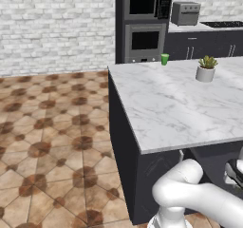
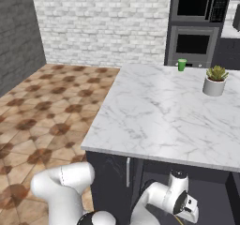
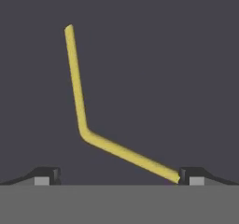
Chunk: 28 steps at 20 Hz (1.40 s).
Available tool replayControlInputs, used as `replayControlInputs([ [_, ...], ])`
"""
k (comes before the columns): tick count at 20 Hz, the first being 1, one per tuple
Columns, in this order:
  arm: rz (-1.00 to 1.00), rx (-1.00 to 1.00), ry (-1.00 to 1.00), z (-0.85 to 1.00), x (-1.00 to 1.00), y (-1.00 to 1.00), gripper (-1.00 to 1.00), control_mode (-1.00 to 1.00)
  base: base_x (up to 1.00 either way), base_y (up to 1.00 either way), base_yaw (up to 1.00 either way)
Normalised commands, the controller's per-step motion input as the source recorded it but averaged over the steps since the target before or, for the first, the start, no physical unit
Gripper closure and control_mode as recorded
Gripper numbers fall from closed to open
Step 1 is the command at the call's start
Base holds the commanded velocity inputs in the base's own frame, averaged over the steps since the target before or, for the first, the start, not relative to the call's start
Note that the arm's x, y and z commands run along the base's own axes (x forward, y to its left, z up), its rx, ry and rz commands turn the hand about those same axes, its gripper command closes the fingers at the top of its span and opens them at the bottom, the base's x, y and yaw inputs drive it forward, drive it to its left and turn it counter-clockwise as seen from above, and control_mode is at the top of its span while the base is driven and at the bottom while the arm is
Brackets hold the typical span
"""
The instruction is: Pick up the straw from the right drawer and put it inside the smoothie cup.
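1. Because the straw [image 3: 83, 120] lies flat on the dark floor of the drawer [image 3: 163, 55], the hand looks straight down on it, and in the hand view the straw runs from the upper left of the frame, bends at the middle left, then slants to the lower right.
2. With nothing between them, the fingers [image 3: 119, 175] stand spread as wide as they go; the lower end of the straw reaches the inner side of the right fingertip at the lower right of the frame, though whether it touches there cannot be told.
3. Since the drawer sits under the desk [image 2: 154, 116], the arm folds low: in the right base view the hand [image 2: 185, 207] shows at the lower right, below the marble edge, and a thin yellow line just left of it may be the straw.
4. My judgement: the straw lies off-centre to the fingers, so the hand would want to shift or turn before closing.
5. The smoothie cup [image 1: 164, 59] waits at the far edge of the desk, at the upper centre of the left base view, well apart from the hand, so a long lift and reach follow.
6. The potted plant [image 1: 206, 69] stands to the right of the cup and nearer to the camera, a thing to steer clear of.
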Motion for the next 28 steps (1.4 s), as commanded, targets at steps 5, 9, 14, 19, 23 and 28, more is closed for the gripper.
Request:
replayControlInputs([
  [5, 0.02, 0.00, 0.00, -0.21, 0.00, -0.30, -1.00, -1.00, 0.00, 0.00, 0.00],
  [9, 0.03, 0.00, 0.00, -0.25, 0.00, -0.24, -1.00, -1.00, 0.00, 0.00, 0.00],
  [14, 0.04, 0.00, 0.00, -0.24, 0.00, -0.26, -1.00, -1.00, 0.00, 0.00, 0.00],
  [19, 0.07, 0.00, 0.00, -0.75, -0.55, -0.20, 1.00, -1.00, 0.00, 0.00, 0.00],
  [23, 0.07, 0.00, 0.00, -0.69, -0.51, -0.24, 1.00, -1.00, 0.00, 0.00, 0.00],
  [28, 0.06, 0.00, -0.03, -0.61, -0.48, -0.25, 1.00, -1.00, 0.00, 0.00, 0.00],
])
